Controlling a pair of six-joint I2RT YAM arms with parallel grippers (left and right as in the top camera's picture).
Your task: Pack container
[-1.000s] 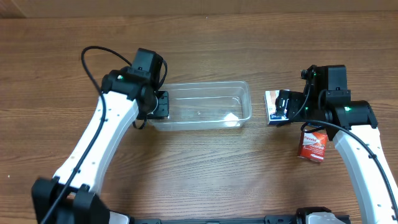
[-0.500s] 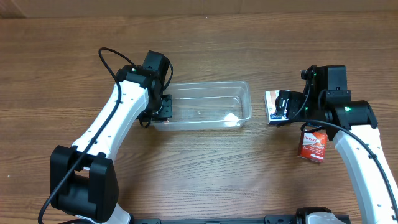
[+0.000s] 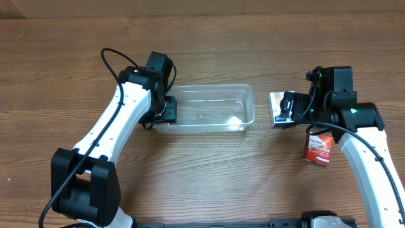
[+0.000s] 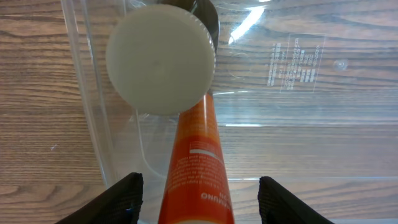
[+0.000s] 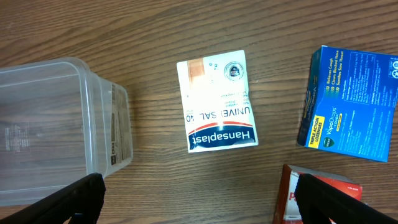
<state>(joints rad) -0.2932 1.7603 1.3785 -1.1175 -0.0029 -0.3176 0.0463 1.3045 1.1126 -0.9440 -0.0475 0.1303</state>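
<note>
The clear plastic container lies on the table at the centre. My left gripper is at its left end, jaws open. An orange tube with a white cap lies between the fingers without touching them, its cap inside the container. The tube is hidden in the overhead view. My right gripper is open and empty above the table, right of the container. In the right wrist view the gripper is above bare wood.
A white Hansaplast box lies flat just right of the container and also shows in the overhead view. A blue box lies beyond it. A red box lies near my right arm.
My left arm has swung its elbow in and the wrist has moved down slightly at the container's left end. The right arm and boxes have not moved.
</note>
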